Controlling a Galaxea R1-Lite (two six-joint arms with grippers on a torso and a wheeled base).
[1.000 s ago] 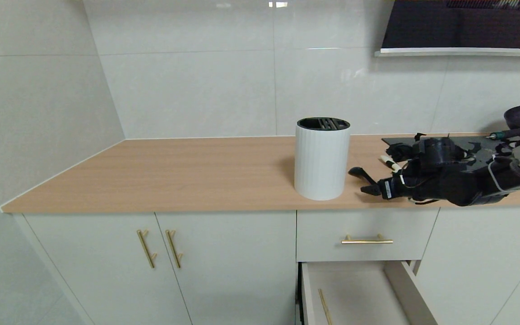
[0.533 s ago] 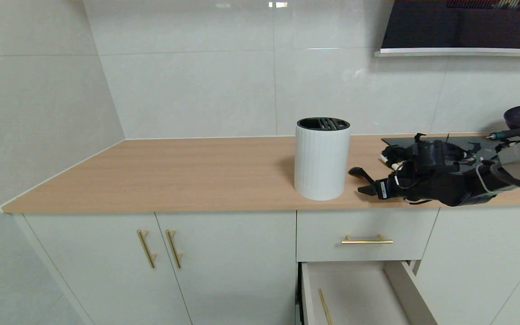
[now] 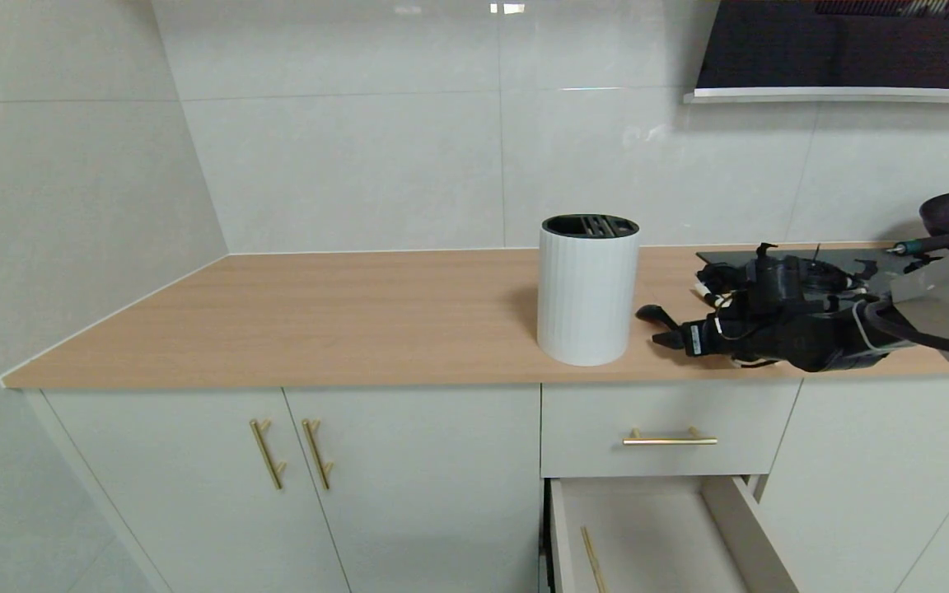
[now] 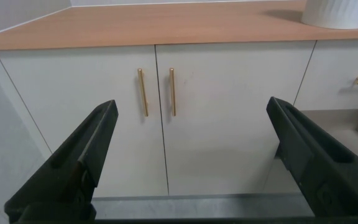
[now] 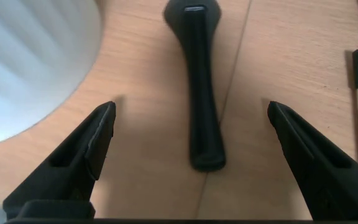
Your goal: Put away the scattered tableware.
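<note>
– Kitchen wall of white tile behind a long wooden bench (image 3: pixel 318 321), with white cabinets (image 3: pixel 409 478) below and one drawer (image 3: pixel 726 515) pulled open. A white ribbed holder (image 3: pixel 587 288) stands upright on the bench.
– Where are the arms?
– The right tool (image 3: pixel 666 339) sits low over the bench just beside the holder, spread wide and holding nothing. The left tool (image 4: pixel 190 106) hangs in front of the cabinet doors, also wide open and empty.
– And the tableware?
– A black utensil (image 5: pixel 201 93) lies flat on the bench near the holder, its handle between the right tool's fingers (image 5: pixel 92 143) but apart from both. The step looks like the grasp itself. Next, the right tool probably needs to close squarely on the handle, then lift it toward the holder's slotted top.
</note>
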